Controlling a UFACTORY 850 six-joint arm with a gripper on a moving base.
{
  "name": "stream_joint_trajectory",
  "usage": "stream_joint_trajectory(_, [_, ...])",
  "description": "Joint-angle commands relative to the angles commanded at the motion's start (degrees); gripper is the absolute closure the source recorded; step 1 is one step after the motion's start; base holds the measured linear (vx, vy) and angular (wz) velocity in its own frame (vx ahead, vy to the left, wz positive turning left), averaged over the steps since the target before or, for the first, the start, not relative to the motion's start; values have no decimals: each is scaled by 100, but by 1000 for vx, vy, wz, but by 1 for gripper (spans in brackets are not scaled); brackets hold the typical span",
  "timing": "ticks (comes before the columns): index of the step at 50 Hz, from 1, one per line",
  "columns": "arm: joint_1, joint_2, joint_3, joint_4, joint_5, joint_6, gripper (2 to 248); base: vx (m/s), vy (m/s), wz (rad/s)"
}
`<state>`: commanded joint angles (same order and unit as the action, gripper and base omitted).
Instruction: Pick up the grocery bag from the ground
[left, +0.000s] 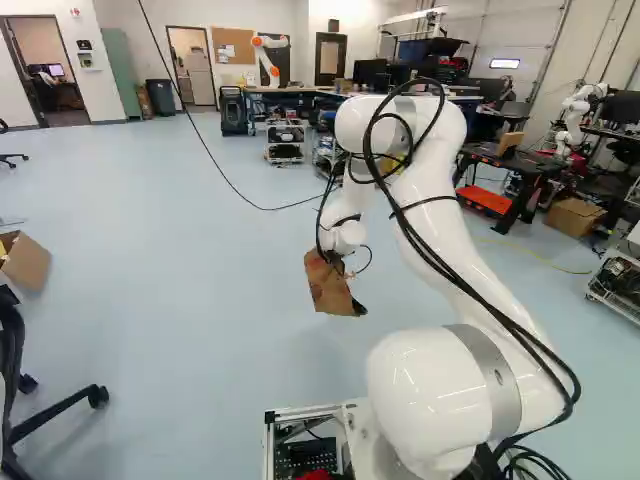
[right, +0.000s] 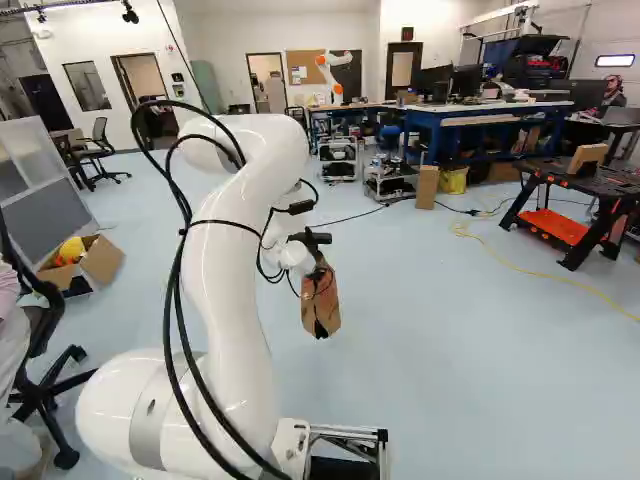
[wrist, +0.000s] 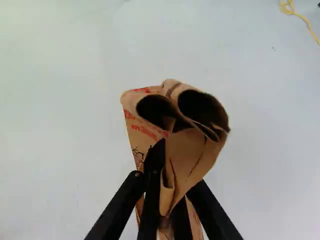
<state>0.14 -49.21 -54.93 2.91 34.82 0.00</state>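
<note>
Paper bag (wrist: 187, 150), pinched in the tool (left: 336, 262), hanging above floor (left: 200, 330)

Pale blue floor (right: 450, 350) here, yellow cord (right: 590, 290) lying near the black workbench (right: 610, 183), plus a cardboard box (left: 573, 217) right by that bench.

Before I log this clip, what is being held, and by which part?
The gripper holds a brown paper bag by its open mouth, the rim pinched between the fingers.

Grocery bag (wrist: 189, 150), one: brown paper, red print, creased; mouth folded into two dark, open curls; hanging slightly tilted in the air, upper part pinched between the jaws
</note>
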Motion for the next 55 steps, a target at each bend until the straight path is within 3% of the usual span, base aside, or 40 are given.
stream_joint_trajectory(55, [236, 3732, 3416, 386, 4077, 0, 226, 0, 0, 0])
